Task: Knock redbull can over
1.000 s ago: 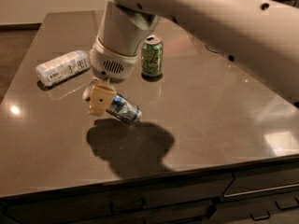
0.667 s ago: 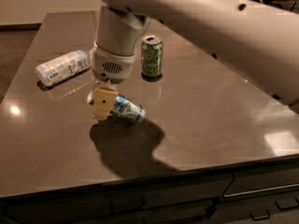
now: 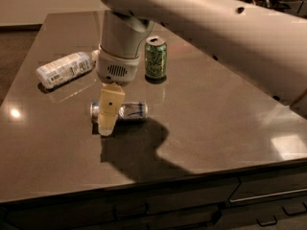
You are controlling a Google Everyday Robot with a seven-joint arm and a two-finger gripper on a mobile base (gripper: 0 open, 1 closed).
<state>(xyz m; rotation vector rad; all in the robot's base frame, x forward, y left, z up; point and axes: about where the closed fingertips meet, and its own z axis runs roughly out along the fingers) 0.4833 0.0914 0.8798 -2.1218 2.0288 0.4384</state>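
Along the near edge, dark drawer fronts (image 3: 268,190) sit under the brown tabletop (image 3: 216,128), and the arm's broad shadow (image 3: 134,147) spreads over the bare surface just behind them.

Just past the shadow is the tool (image 3: 107,123), hanging tip-down at the left part of the tabletop with its pale end raised above the surface. Whether it is released or clenched, I cannot tell from this angle. It crosses in front of the left end of the redbull can (image 3: 132,110), hiding part of it. The can lies flat on its side, its long axis roughly parallel to the near edge, with its silver and blue wall facing up.

Compared with a second ago, the can has gone from being held slanted in the tool to lying level on the tabletop, and the tool has moved from beside its left end to in front of it. The can rests fully on its wall, so I judge the knock-over done. What seems left is for the tool to lift away without rolling the can further.

Farther back stands one green can (image 3: 156,57), upright and untouched, well apart from the fallen one. To the left lies one clear water bottle (image 3: 64,69) on its side.

By count: one redbull can, one green can, one bottle and one tool on one white arm (image 3: 216,23), which sweeps in from the upper right.
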